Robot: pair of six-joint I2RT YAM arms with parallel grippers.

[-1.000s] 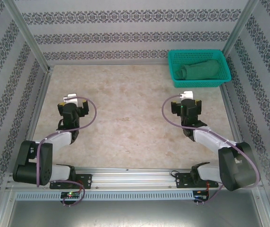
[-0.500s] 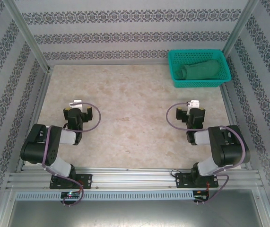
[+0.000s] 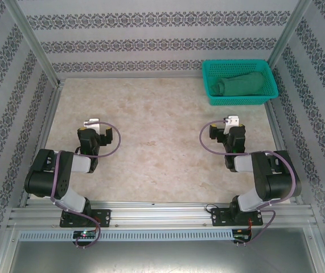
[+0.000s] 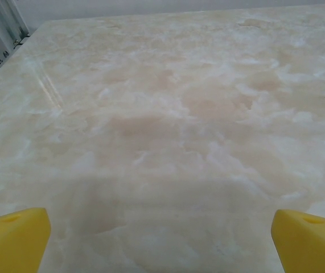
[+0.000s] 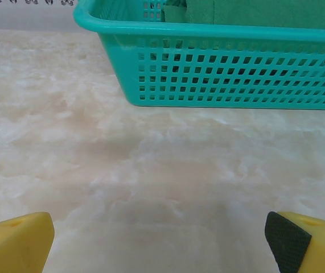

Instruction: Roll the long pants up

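The long pants (image 3: 239, 85) lie bundled as dark green cloth inside the teal mesh basket (image 3: 213, 96) at the table's back right. In the right wrist view the basket wall (image 5: 236, 74) stands just ahead, with the green pants (image 5: 253, 11) showing over its rim. My right gripper (image 3: 226, 132) hangs low over the table in front of the basket, open, with nothing between its yellow fingertips (image 5: 14, 242). On the left side of the table my left gripper (image 3: 94, 134) is also open over bare marble, its yellow fingertips (image 4: 11, 242) wide apart.
The marble-patterned table (image 3: 156, 131) is bounded by metal frame posts and patterned walls on three sides. A frame rail (image 4: 3, 28) runs along the table's left edge. Both arms sit folded close to their bases at the near edge.
Both arms have drawn back toward their bases and folded, lowering the grippers toward the table. Both grippers stayed open. The pants and basket have not moved.
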